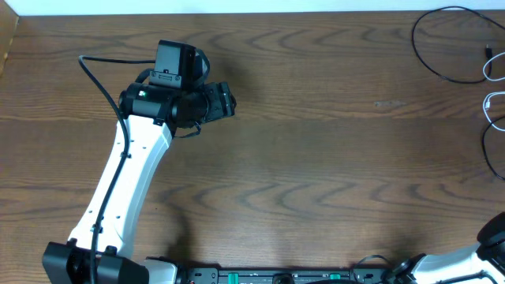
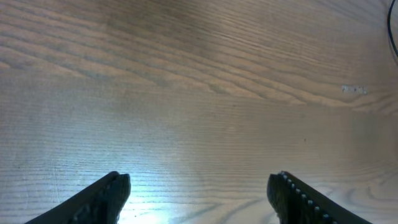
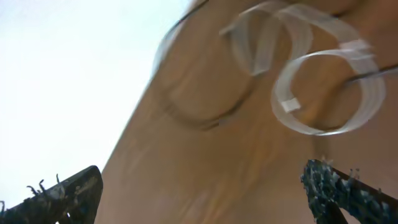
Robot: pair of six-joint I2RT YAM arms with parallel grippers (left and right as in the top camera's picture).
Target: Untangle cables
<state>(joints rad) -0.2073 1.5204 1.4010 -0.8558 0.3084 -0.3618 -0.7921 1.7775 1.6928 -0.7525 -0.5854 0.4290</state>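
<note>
Presently, the left end effector [image 2: 199, 190] and right end effector [image 3: 202, 186] are held spread, empty; a thin black cord [image 1: 430, 65] and a thin white cord [image 1: 486, 106] are seen far right.

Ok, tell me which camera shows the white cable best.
The right wrist view: the white cable shows large, loops and all, though blurred. Overhead catches only slivers of the white cable at the right edge. The left wrist view shows none of it.

The wooden table [image 1: 316, 158] bears a black cable [image 3: 199, 124] and a white cable [image 3: 289, 104].
</note>
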